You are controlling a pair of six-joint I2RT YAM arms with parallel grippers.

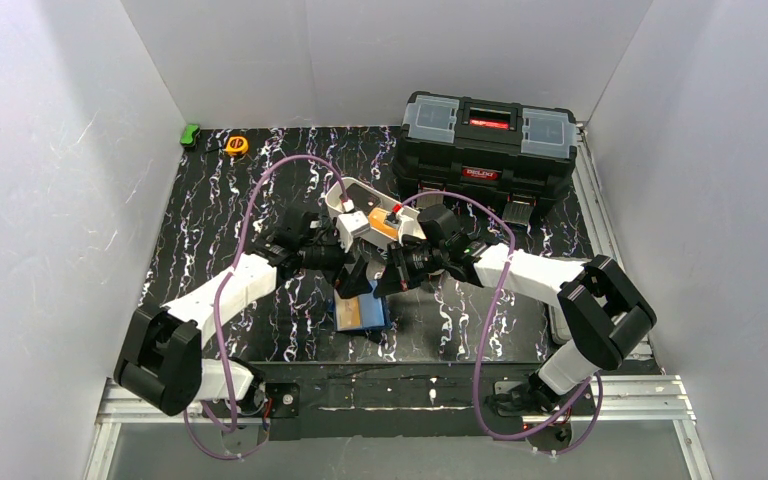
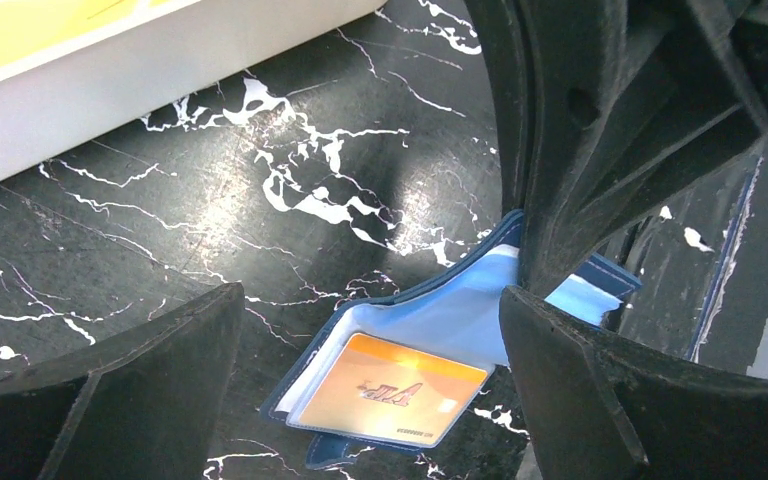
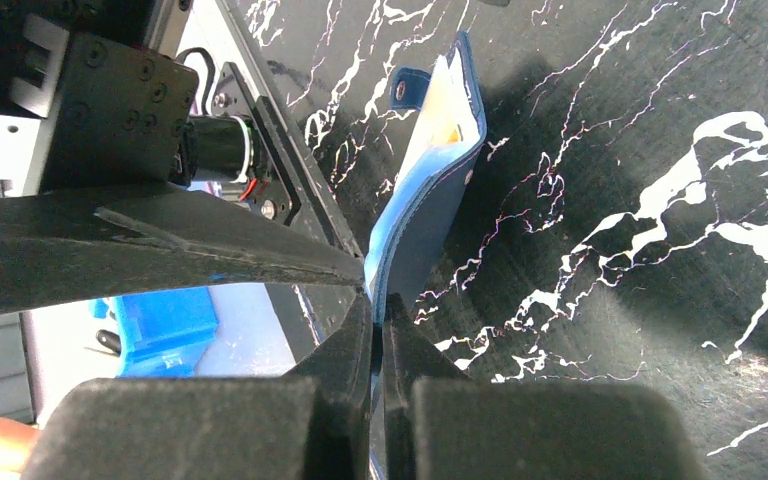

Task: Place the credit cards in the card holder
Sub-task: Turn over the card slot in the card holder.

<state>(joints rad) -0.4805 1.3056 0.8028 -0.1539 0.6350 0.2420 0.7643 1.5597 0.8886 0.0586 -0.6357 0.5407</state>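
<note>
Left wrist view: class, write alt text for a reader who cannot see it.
A navy card holder is held open above the black marbled table, an orange card inside its clear pocket. The right gripper pinches its upper flap, and the left gripper hangs open above it. A white tray edges the top left.

card holder point(image 2: 440, 320) half hidden, tray point(image 2: 160, 90) cropped
</note>
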